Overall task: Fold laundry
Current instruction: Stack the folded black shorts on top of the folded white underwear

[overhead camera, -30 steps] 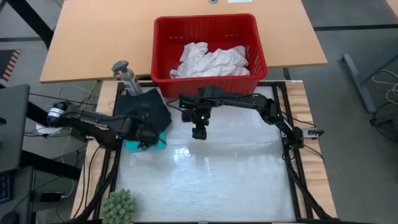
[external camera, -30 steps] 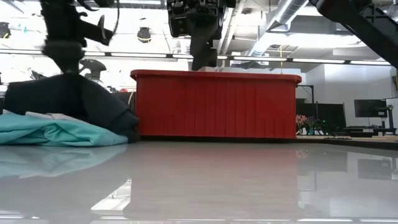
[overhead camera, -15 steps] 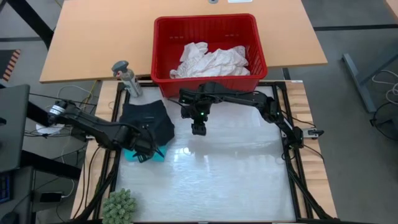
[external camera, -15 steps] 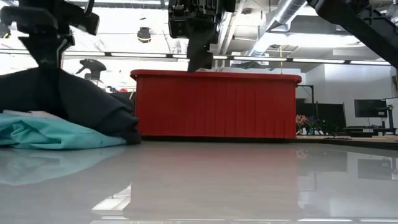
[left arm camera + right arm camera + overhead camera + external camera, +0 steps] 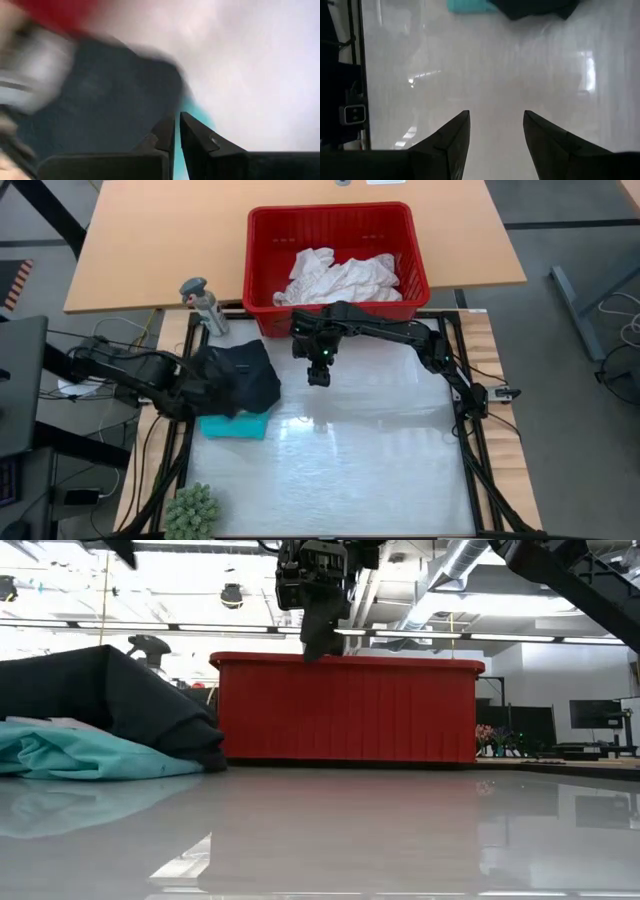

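- High view: black garment [image 5: 238, 376] lies on teal garment [image 5: 236, 425] beside the red basket [image 5: 262, 275], which holds white laundry [image 5: 340, 277].
- Left wrist view: left gripper [image 5: 177, 131], jaws closed, empty, over both garments.
- Right wrist view: right gripper [image 5: 496, 131], jaws open, empty, near the basket.

Glossy table [image 5: 380, 460]; ribbed plastic basket [image 5: 345, 710]; matt cloth [image 5: 240, 375]

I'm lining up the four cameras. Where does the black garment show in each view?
High view: black garment, left of centre, lying on the teal garment.
Low view: left edge, draped over the teal.
Left wrist view: dark blur.
Right wrist view: top edge.
Shared landmark: the teal garment beside it.
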